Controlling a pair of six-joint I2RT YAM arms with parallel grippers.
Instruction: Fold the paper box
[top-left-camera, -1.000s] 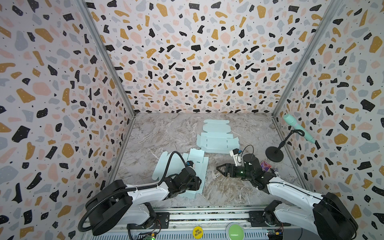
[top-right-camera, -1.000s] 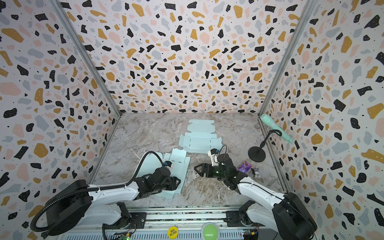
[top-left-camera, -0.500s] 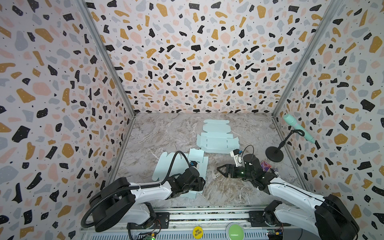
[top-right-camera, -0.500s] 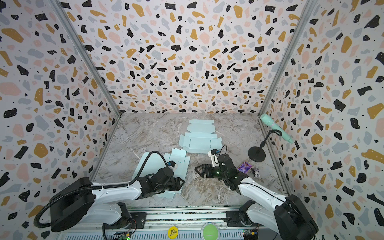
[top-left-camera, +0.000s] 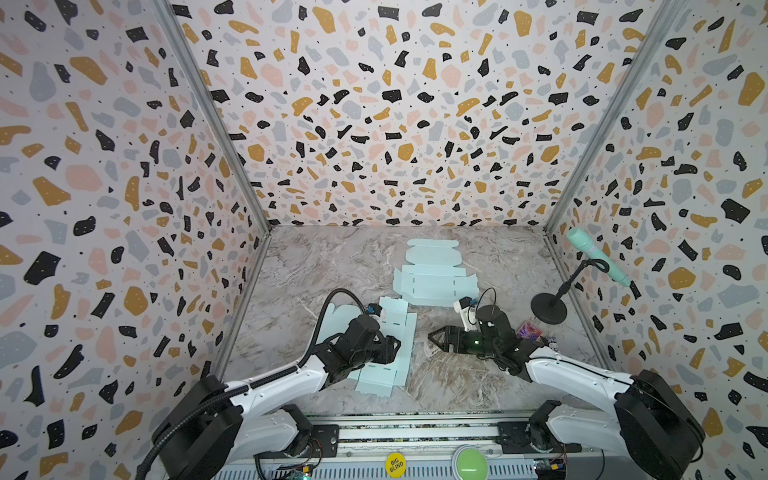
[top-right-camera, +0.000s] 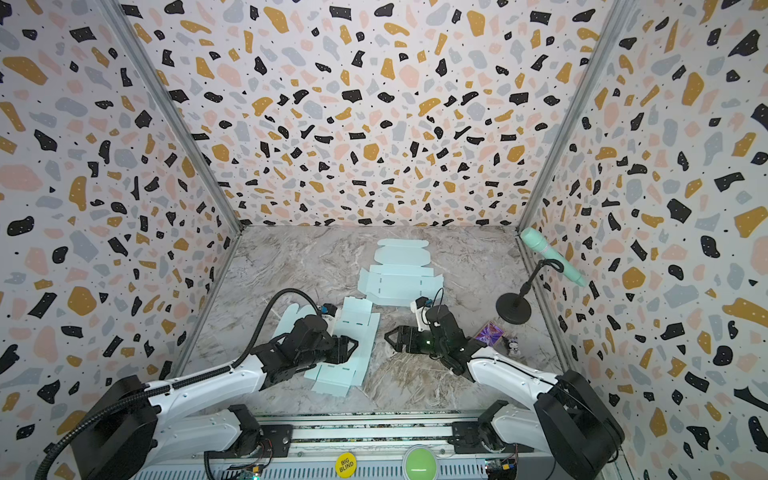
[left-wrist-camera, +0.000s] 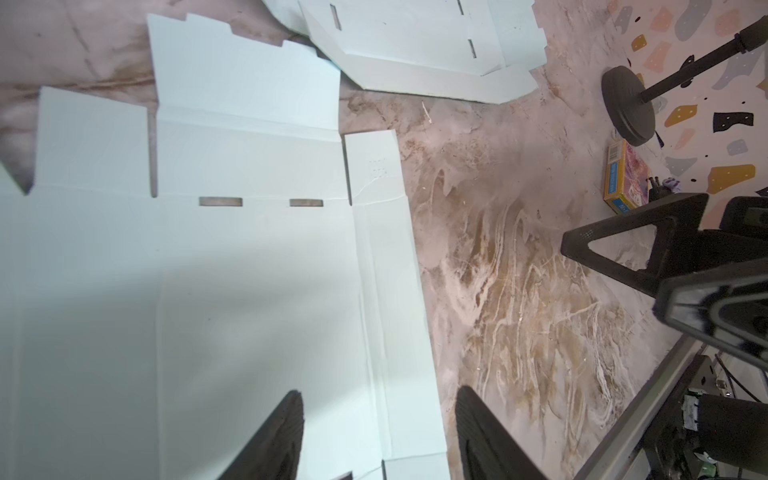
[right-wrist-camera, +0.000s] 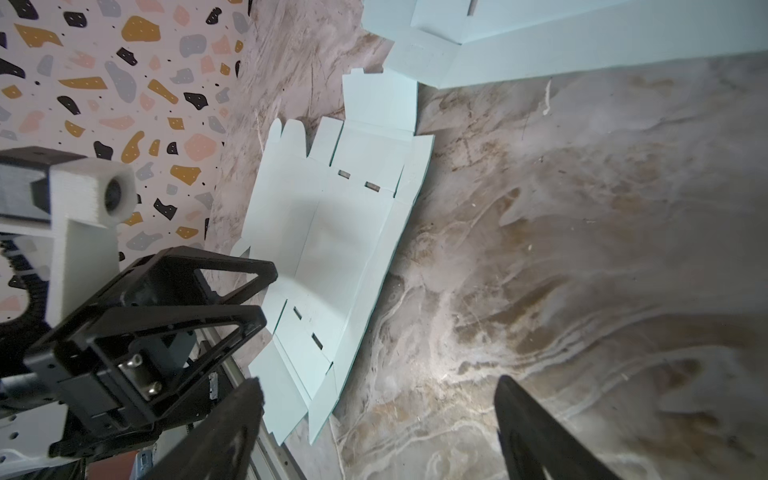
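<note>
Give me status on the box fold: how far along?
Done: nothing folded yet; the near blank lies flat on the table, no wall standing. In hand: the left claw is open over that blank's edge nearest the right claw, gripping nothing; the right claw is open over the tabletop. Left: every crease, flap and tab. The second blank behind also lies flat.

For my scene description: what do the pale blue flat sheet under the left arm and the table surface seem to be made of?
The pale blue sheet looks like thin matte card: punched slots, scored fold lines, no shine. The table surface shows brown marble-like veins with a slight sheen; whether it is real stone or a printed laminate I cannot tell.
</note>
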